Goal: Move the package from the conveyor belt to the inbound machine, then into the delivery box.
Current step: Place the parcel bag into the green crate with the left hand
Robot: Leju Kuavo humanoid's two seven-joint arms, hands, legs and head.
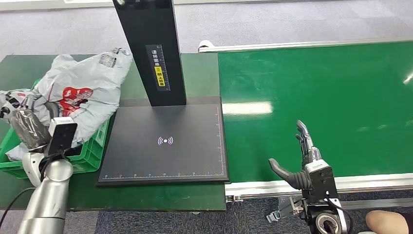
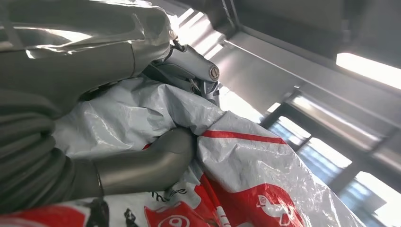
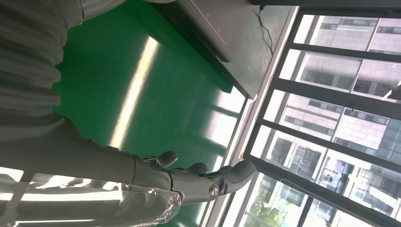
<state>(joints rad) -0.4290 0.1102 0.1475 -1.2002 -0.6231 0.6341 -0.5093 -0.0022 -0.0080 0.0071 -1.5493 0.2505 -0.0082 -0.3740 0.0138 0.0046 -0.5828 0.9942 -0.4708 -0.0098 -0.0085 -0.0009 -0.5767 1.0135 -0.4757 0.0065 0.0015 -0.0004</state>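
One left hand (image 2: 142,161) grips the crinkled grey plastic package (image 1: 85,92); right hand (image 1: 304,156) spread.

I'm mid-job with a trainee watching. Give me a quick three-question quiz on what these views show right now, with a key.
1. True or false: the package lies on the conveyor belt.
2. Which hand holds the package? A) left hand B) right hand C) neither
3. Fill in: the package sits over the green ____.

Key
1. False. The package is at the green crate, left of the inbound machine.
2. A. In the left wrist view the thumb presses into the plastic; the right hand hangs open above the belt's near edge.
3. Crate.
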